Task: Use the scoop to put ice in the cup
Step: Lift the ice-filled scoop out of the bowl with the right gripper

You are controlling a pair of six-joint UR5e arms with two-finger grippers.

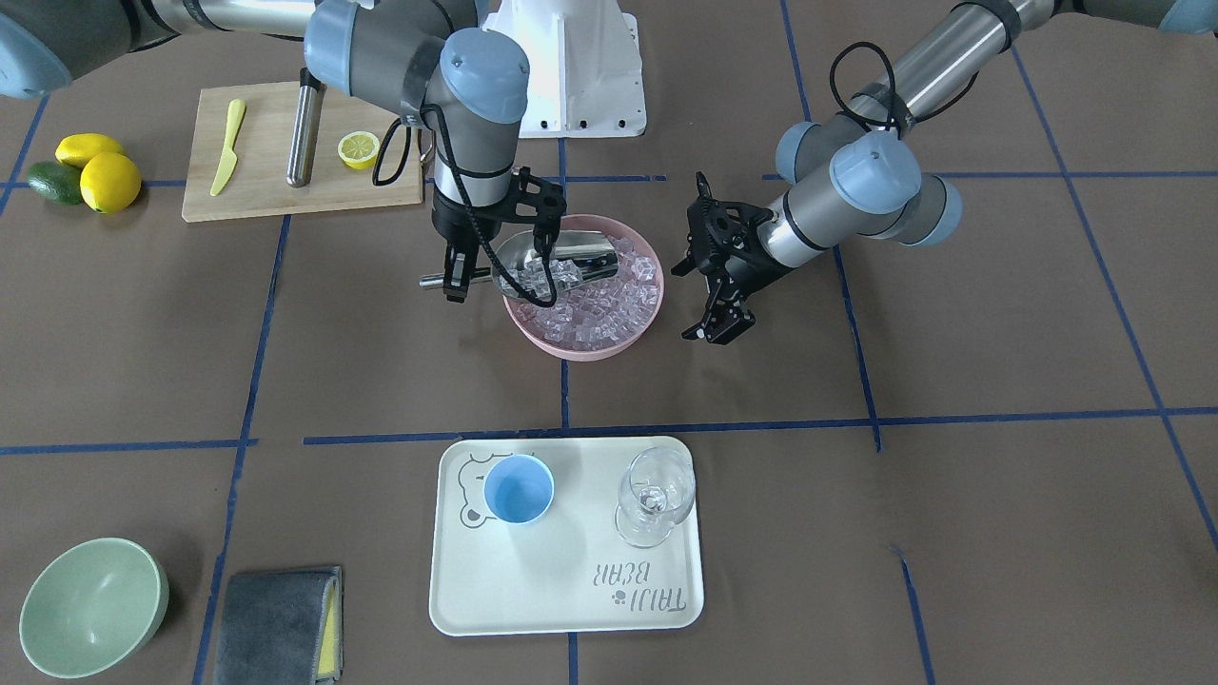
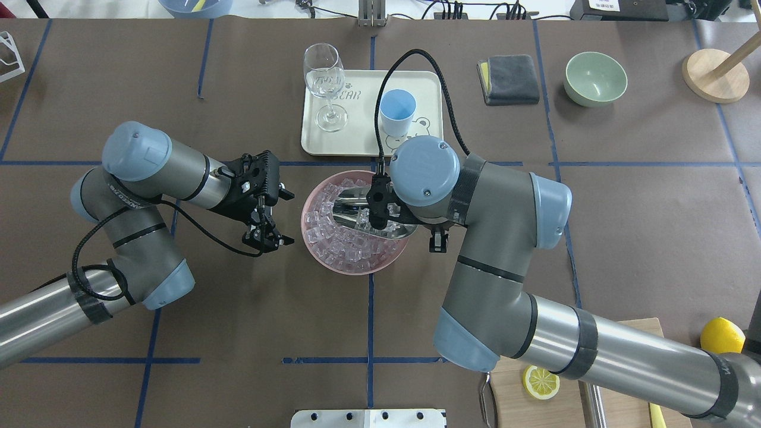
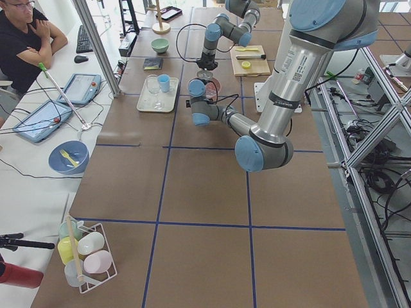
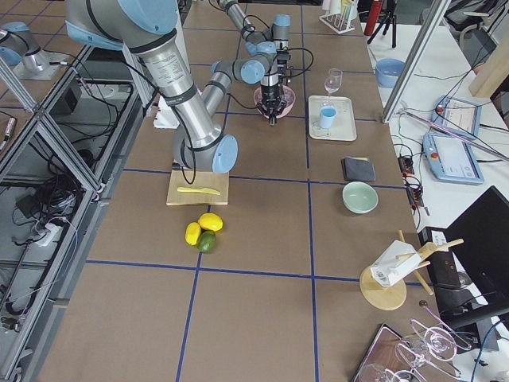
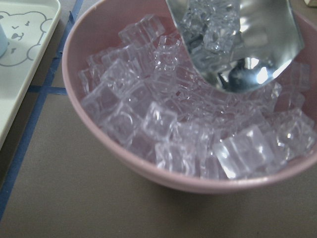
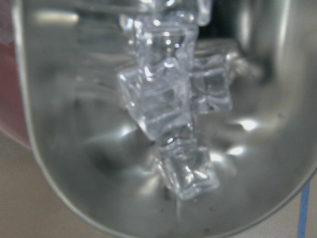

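Note:
My right gripper [image 1: 456, 278] is shut on the rod handle of the steel scoop [image 1: 557, 261]. It holds the trough low over the pink bowl [image 1: 571, 347] of ice [image 1: 599, 314]. The right wrist view shows several ice cubes [image 6: 158, 104] lying in the scoop [image 6: 79, 148]. The left wrist view shows the scoop [image 5: 247, 54] with cubes in it above the ice [image 5: 158, 124]. The light-blue cup [image 1: 519, 488] stands empty on the white tray [image 1: 571, 590], also in the overhead view [image 2: 397, 110]. My left gripper [image 1: 718, 328] is open and empty beside the bowl.
A clear wine glass [image 1: 655, 495] stands on the tray next to the cup. A cutting board [image 1: 257, 195] with a knife, steel cylinder and lemon half lies behind the right arm. A green bowl [image 1: 90, 604] and grey cloth [image 1: 281, 623] sit at the near corner.

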